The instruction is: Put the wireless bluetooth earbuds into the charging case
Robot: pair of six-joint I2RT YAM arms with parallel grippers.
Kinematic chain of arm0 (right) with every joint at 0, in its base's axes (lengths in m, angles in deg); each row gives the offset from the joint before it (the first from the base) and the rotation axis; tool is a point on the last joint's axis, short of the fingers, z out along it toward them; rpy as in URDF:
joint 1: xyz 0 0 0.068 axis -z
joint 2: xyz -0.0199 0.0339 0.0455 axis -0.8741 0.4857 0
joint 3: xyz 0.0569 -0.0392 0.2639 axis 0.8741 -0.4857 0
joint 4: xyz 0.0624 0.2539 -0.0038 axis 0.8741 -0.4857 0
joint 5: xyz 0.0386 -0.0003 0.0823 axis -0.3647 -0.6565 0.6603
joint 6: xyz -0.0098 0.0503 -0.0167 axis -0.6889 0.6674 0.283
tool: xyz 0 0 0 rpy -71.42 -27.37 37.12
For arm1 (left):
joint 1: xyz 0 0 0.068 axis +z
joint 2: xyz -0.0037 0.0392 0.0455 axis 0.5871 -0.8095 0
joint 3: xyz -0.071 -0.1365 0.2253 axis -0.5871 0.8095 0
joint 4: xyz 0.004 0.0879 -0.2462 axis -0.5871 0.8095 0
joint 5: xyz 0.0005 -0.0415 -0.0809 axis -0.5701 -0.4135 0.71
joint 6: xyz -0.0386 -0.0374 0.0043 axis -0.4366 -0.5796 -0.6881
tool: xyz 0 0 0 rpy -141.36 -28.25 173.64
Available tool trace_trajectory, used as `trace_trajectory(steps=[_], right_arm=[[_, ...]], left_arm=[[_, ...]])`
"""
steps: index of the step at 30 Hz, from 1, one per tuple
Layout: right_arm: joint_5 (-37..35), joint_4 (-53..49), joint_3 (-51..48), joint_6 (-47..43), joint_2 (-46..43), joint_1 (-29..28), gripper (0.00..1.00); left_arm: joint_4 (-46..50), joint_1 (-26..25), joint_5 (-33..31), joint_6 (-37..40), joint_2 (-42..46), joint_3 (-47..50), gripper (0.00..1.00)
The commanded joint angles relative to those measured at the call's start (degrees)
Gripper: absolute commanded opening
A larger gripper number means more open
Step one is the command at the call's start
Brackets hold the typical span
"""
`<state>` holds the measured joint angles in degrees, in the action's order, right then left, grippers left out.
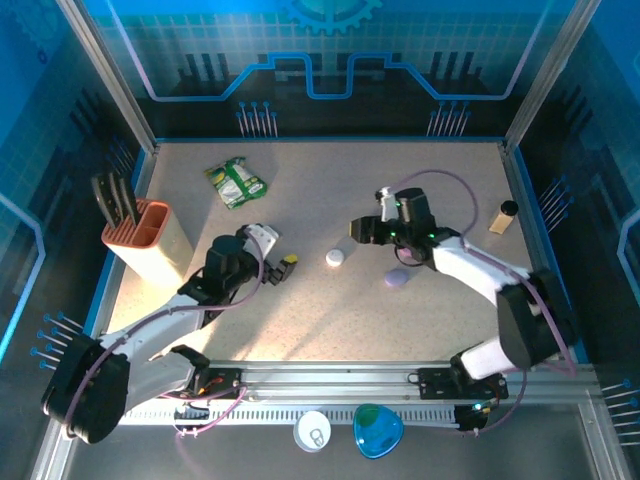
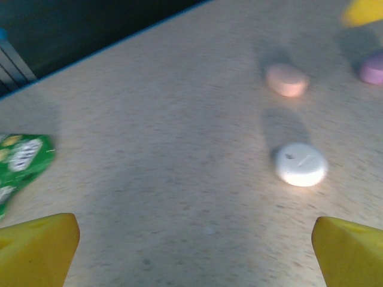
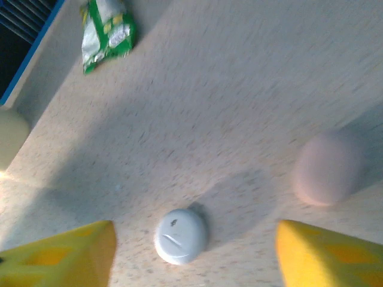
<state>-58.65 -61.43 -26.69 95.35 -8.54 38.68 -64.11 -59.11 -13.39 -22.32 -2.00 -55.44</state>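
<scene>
Mid-table on the top cam sits the white case (image 1: 335, 258), with the purple case (image 1: 397, 277) just off at its 4 o'clock. The right gripper (image 1: 366, 222) hangs at about 1 o'clock of the white one, yellow fingers (image 3: 66, 254) spread wide with nothing between them. Its wrist cam has the white case low between the tips and a pink case (image 3: 328, 169) out at 2 o'clock, both flat on the table (image 1: 300, 330). The left gripper (image 1: 277, 250) is at 9 o'clock of the white case, also wide open and empty. The buds are too tiny and blurry to pick out. Green packet (image 1: 236, 182) at 11, knife block (image 1: 150, 238) at 9
</scene>
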Motion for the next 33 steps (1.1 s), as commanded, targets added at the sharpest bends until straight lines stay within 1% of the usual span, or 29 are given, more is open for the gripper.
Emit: trace_trajectory(steps=[1, 3, 4, 6, 7, 10, 12, 14, 16, 18, 21, 24, 29, 31, 33], right_arm=[[-12.1, 1.0, -4.2, -7.8, -8.9, 1.7, 0.85], [-19.8, 2.3, -7.5, -13.4, -14.2, 2.6, 0.98], [-22.9, 3.5, -9.6, -15.6, -15.9, 3.1, 1.00], [-28.4, 8.4, -14.5, -19.1, -19.2, 4.9, 1.00], [-29.1, 10.2, -16.4, -19.6, -19.9, 6.4, 1.00], [-26.7, 13.3, -20.7, -20.5, -19.2, 11.5, 1.00], [-25.8, 17.9, -22.9, -20.7, -17.1, 13.7, 1.00], [-24.5, 22.2, -24.7, -20.5, -14.3, 15.4, 1.00], [-22.8, 26.1, -25.9, -19.3, -10.6, 17.0, 1.00], [-21.0, 25.6, -24.4, -19.0, -8.6, 18.2, 1.00], [-18.9, 34.8, -26.3, -18.9, -6.5, 19.5, 1.00], [-14.3, 35.4, -25.1, -17.5, -4.4, 22.2, 1.00], [-10.3, 42.8, -26.9, -15.8, -2.3, 25.3, 1.00], [-10.3, 43.9, -27.4, -15.6, -2.3, 25.7, 1.00], [-10.7, 42.6, -27.7, -15.9, -3.6, 25.9, 1.00]], left_arm=[[-4.2, 2.7, -9.3, -3.9, 2.9, 2.8, 0.99], [-9.5, 5.1, -10.9, -4.1, 3.4, 5.2, 0.99], [-11.6, 6.0, -11.4, -4.4, 3.0, 6.1, 0.99], [-14.5, 9.0, -11.7, -6.0, 1.2, 6.8, 0.99], [-14.8, 10.5, -11.0, -7.2, 0.1, 6.7, 0.99], [-19.5, 14.5, -8.0, -10.1, -4.4, 7.6, 0.99], [-25.3, 16.1, -6.6, -10.8, -8.7, 8.7, 0.99], [-28.4, 17.2, -6.0, -11.7, -12.0, 8.2, 0.99], [-29.2, 18.0, -4.9, -12.6, -14.3, 6.8, 0.99], [-28.6, 18.3, -4.6, -11.5, -16.8, 4.6, 0.99], [-29.3, 18.7, -4.7, -10.7, -20.2, 2.5, 0.99], [-27.2, 20.1, -3.3, -11.9, -22.2, 0.6, 0.99], [-32.7, 22.3, -1.7, -13.9, -26.4, 1.8, 0.99], [-36.4, 22.7, -2.0, -14.4, -28.9, 2.3, 0.99], [-34.2, 23.0, -2.2, -15.1, -28.1, 1.9, 0.99]])
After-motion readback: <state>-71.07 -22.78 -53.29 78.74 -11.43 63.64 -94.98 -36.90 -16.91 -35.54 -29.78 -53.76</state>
